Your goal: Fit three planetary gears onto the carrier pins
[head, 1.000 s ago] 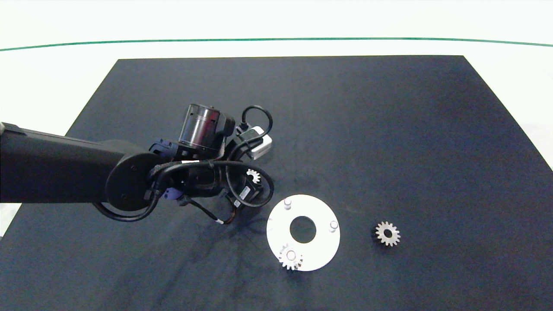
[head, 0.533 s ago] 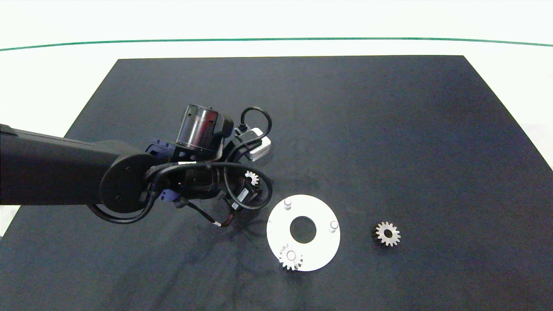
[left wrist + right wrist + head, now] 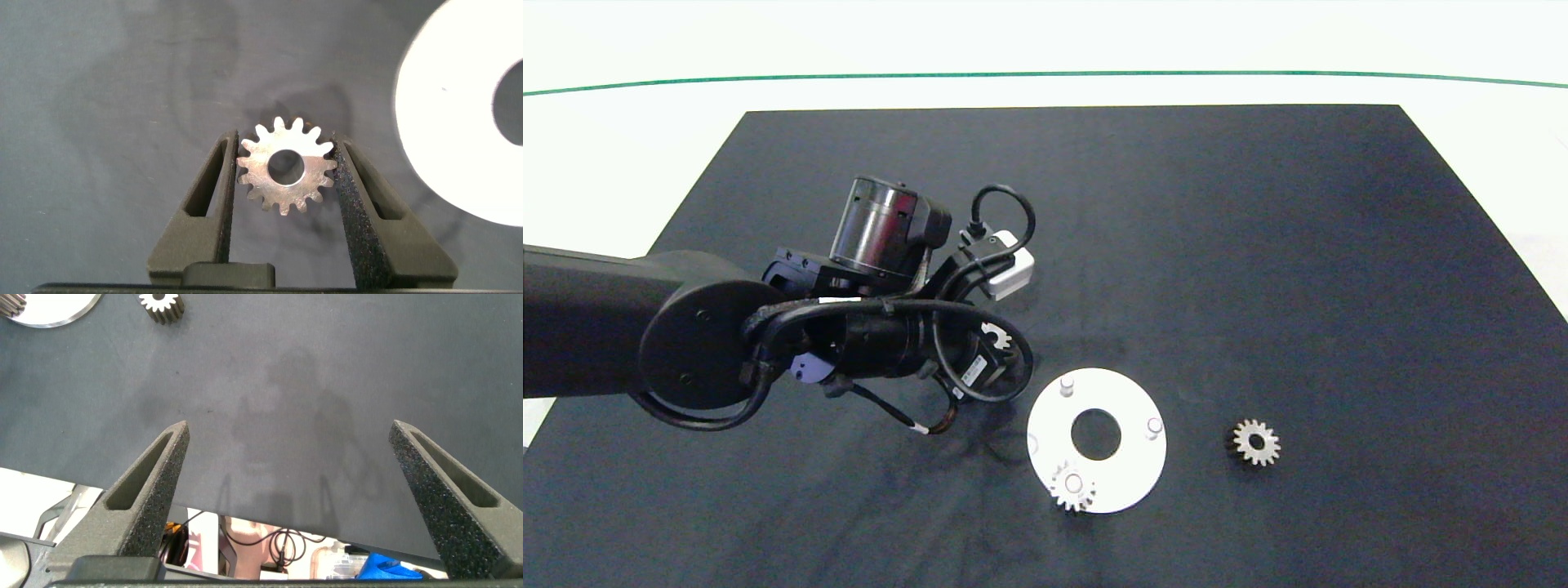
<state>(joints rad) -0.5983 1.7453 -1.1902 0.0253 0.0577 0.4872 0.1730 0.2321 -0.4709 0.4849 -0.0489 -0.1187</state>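
The left claw (image 3: 286, 175) is clenched on one silvery planetary gear (image 3: 286, 173) — pointed teeth, round centre hole — held above the dark mat (image 3: 1176, 245), near the white disc (image 3: 1123, 482). On that disc stand three carrier pins: the near one (image 3: 1073, 483) already wears a second gear (image 3: 1071, 487), the other two (image 3: 1067, 384) (image 3: 1153, 426) are bare. The third gear (image 3: 1255, 442) lies flat on the mat just beside the disc. The right claw (image 3: 294, 457) hangs spread and empty over the worktop's edge.
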